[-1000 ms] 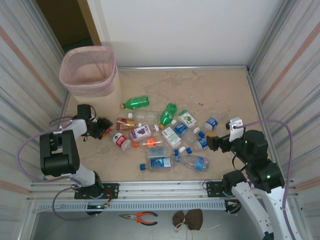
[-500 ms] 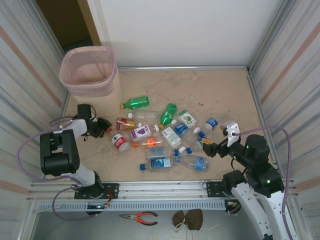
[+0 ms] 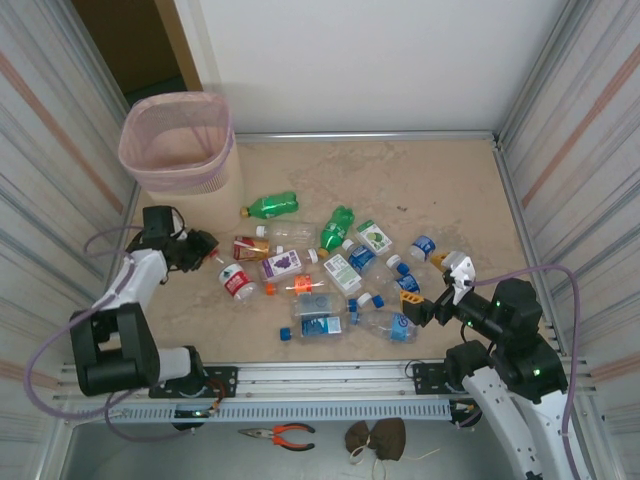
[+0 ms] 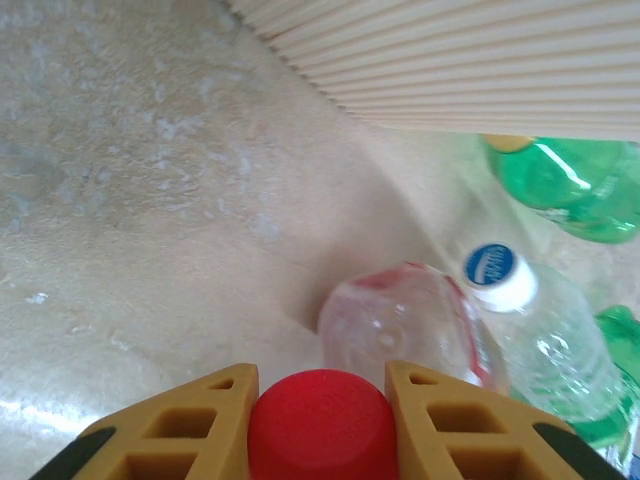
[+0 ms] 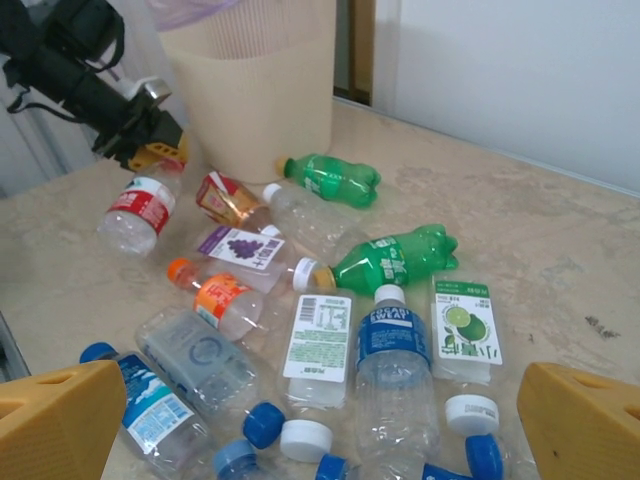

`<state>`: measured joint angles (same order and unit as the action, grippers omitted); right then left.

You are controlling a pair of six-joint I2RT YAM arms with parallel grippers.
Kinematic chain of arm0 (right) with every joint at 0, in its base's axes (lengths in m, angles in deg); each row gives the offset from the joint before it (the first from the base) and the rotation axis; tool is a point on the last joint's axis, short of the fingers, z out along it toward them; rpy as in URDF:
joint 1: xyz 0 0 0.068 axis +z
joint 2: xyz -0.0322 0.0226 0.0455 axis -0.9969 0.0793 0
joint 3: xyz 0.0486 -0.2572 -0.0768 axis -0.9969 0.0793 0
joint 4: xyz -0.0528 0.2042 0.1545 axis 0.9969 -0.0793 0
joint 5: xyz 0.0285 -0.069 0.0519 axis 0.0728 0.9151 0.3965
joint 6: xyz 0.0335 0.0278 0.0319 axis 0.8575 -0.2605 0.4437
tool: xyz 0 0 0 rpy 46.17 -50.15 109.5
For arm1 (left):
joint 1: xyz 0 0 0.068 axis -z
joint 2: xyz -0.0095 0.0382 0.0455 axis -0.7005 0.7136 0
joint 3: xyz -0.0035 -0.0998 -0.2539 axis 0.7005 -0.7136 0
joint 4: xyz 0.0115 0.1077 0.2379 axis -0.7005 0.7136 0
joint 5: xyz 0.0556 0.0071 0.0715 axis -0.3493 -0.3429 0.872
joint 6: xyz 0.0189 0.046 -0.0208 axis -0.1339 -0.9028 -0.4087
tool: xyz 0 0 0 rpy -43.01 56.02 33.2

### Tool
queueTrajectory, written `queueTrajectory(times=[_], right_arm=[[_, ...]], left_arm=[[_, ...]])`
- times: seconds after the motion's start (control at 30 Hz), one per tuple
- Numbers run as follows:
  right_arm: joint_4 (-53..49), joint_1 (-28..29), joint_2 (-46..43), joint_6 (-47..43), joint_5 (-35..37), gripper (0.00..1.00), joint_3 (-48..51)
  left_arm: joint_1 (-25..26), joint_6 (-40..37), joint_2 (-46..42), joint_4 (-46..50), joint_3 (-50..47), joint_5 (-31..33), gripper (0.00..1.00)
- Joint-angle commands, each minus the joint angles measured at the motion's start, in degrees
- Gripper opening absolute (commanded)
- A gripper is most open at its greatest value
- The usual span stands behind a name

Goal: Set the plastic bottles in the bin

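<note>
Left pincer point(image 3: 205, 247): closed on the red cap point(image 4: 322, 420) of the red-capped bottle point(image 4: 405, 325), with one yellow finger point(image 4: 190, 425) pressed against each side of the cap.
Reason for the cap hold: the cap is rigid and narrow, so it likely gives firmer purchase than the crushed, springy body.
Red-capped bottle: clear with a red label, projecting straight ahead of the left pincer. Its body is low over the desk point(image 4: 130, 200); whether it touches the desk cannot be told.
Neighbouring bottles: a clear bottle with a blue-and-white cap point(image 4: 495, 270) lies just beside the held one, ahead and to the right of the left pincer. A green bottle point(image 4: 570, 185) lies beyond it.
Bin point(image 3: 175, 172): near the left pincer, with its ribbed cream wall point(image 4: 480, 70) rising ahead of the fingers. A short carry should suffice.
Right pincer point(image 3: 418, 308): jaws fully spread, holding nothing.
Remaining plastic bottles point(image 5: 390, 345): scattered on the desk ahead of and below the right pincer, several touching or overlapping.
Reason for the right posture: open jaws aimed at the near edge of the heap suggest it is lining up on a bottle there.
Step in hand: raise the held bottle above the rim, then release it inside the bin.
Risk: held by the cap alone, the body may swing and nudge the bottle beside it.
</note>
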<state>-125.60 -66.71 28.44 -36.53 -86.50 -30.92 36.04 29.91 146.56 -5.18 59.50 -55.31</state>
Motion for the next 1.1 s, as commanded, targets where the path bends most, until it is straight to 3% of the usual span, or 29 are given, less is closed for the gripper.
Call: queueTrajectory(times=[0.0,0.43,0.67,0.9,1.07], right_arm=[[1.49,0.51,-0.72,-1.43,-1.83,0.99,0.07],[1.93,0.51,-1.25,-2.48,-4.14,0.99,0.36],[2.06,0.5,-1.49,-2.47,-3.68,0.99,0.4],[2.15,0.45,-1.94,-2.36,-2.88,0.99,0.45],[2.15,0.51,-1.57,-2.27,-2.8,0.99,0.4]], left_arm=[[-0.28,-3.19,-5.72,4.18,0.5,-0.68,0.28],[-0.21,-10.61,-26.32,-0.78,4.75,-9.18,0.25],[-0.21,-12.45,-29.24,-3.55,10.05,-13.62,0.24],[-0.29,-15.95,-30.18,-4.9,15.99,-12.51,0.28],[-0.29,-19.06,-26.26,-3.17,23.16,-10.0,0.29]])
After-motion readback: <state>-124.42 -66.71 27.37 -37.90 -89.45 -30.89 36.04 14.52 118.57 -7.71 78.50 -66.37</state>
